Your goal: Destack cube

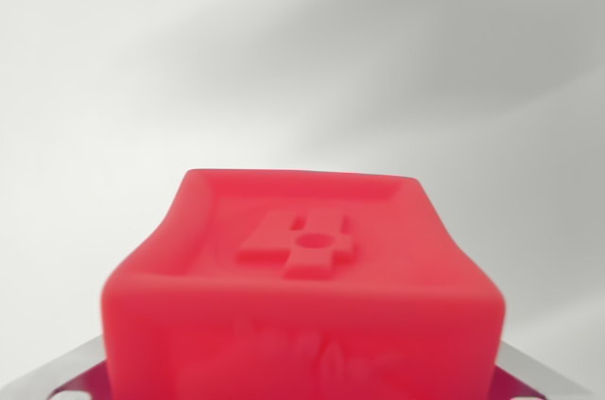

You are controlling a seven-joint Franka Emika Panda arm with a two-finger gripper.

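Observation:
A red cube [302,277] fills the lower middle of the wrist view, very close to the camera, and its near face is blurred. Its top face has a raised rim and an embossed cross-like mark with a small round hole. My gripper [302,376] sits at the bottom edge. Only grey metal parts of it show, one against the cube at the lower left [71,372] and one at the lower right [529,372]. The gripper looks shut on the cube. The fingertips and anything beneath the cube are hidden.
Behind the cube there is only a blurred, pale white-grey surface [302,60] with soft shadows. No other object or edge can be made out.

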